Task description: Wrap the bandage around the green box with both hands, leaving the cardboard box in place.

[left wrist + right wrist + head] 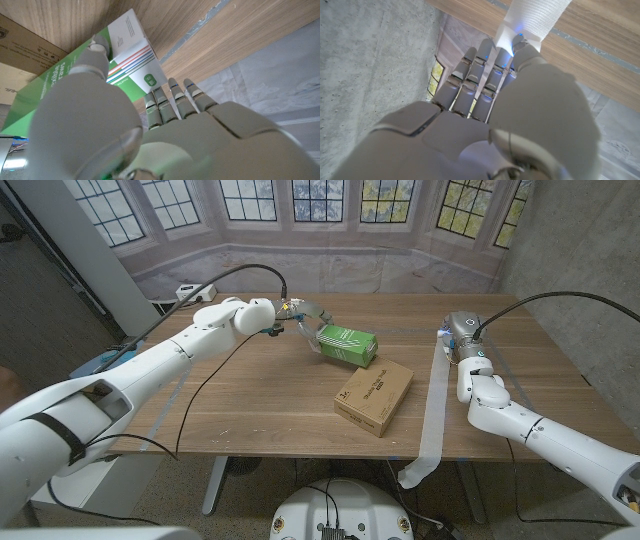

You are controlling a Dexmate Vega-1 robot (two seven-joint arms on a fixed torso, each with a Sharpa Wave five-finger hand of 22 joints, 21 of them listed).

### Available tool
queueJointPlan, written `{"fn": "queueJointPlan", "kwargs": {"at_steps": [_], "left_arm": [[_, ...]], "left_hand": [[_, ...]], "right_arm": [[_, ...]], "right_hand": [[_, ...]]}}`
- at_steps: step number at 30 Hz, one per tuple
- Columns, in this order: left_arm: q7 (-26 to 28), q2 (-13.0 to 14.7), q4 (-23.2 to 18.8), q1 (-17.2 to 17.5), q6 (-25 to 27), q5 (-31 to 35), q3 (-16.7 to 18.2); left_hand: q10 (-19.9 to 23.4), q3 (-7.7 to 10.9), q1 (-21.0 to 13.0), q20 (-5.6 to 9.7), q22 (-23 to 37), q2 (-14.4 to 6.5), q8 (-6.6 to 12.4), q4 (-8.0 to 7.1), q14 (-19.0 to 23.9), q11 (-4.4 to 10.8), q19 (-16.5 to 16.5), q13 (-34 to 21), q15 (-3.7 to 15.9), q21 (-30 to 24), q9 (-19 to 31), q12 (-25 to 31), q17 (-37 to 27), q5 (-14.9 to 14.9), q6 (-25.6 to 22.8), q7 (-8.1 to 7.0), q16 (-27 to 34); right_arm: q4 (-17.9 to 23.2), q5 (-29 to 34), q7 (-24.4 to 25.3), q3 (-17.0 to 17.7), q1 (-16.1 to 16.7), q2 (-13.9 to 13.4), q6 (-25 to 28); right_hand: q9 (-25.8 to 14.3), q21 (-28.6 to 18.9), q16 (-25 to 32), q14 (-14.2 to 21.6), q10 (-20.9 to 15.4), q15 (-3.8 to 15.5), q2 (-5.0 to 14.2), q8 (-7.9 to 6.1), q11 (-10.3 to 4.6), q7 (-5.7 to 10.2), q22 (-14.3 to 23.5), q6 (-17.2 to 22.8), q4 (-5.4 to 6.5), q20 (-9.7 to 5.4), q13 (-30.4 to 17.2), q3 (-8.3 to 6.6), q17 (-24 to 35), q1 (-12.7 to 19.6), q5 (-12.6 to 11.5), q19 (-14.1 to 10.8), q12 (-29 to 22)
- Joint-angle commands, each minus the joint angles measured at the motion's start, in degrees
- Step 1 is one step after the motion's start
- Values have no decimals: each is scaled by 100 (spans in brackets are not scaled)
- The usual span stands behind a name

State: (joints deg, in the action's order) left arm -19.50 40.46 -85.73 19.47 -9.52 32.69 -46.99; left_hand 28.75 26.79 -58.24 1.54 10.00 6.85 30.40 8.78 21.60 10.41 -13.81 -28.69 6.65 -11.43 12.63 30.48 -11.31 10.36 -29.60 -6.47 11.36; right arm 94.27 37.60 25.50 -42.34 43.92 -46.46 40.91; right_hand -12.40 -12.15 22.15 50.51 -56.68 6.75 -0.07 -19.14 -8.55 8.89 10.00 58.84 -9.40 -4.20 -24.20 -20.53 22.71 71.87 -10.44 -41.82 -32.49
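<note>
In the head view my left hand (298,315) grips one end of the green box (346,344), which sits tilted near the table's middle back. The left wrist view has my left hand (150,135) with its thumb on the green box (60,85), whose white end faces outward. The brown cardboard box (373,397) lies in front of the green one, apart from both hands. My right hand (458,338) pinches the top end of the white bandage (434,405), a long strip running toward the front edge and hanging over it. The right wrist view shows my right hand (485,115) holding the bandage (532,17).
A white socket block (189,290) sits at the back left corner of the table (250,410). A blue object (100,364) lies off the left edge. Black cables trail from both wrists. The cardboard box (25,45) lies close beside the green box.
</note>
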Motion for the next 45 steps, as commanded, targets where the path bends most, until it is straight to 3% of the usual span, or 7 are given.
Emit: {"fn": "queueJointPlan", "kwargs": {"at_steps": [1,33,45], "left_arm": [[32,77,-106,80,28,-47,102],[243,-104,129,32,-80,-96,60],[266,-152,150,12,-50,-119,33]], "left_hand": [[244,44,79,12,19,-442,89,-31,36,200,36,-13,1,2,16,22,-26,-16,-819,-168,4],[256,36,74,5,19,-448,114,-21,26,199,49,-45,-8,5,12,1,-24,-16,-804,-146,-2],[253,44,69,3,19,-446,129,-15,25,199,54,-55,-9,6,10,-11,-21,-14,-817,-146,-6]], "right_arm": [[388,176,-164,50,128,-122,126],[769,793,-145,159,54,20,-148],[722,914,8,179,-1,213,-354]], "right_hand": [[-11,-23,-26,72,-330,709,10,-2,-264,26,23,60,6,-578,-57,8,26,78,-34,-67,-8],[-16,-18,-91,132,-358,710,-3,17,-261,12,24,81,13,-573,-68,17,96,112,-43,-63,38],[-18,-17,-111,167,-373,710,-1,22,-250,-4,25,96,19,-569,-70,22,118,117,-44,-64,52]]}}
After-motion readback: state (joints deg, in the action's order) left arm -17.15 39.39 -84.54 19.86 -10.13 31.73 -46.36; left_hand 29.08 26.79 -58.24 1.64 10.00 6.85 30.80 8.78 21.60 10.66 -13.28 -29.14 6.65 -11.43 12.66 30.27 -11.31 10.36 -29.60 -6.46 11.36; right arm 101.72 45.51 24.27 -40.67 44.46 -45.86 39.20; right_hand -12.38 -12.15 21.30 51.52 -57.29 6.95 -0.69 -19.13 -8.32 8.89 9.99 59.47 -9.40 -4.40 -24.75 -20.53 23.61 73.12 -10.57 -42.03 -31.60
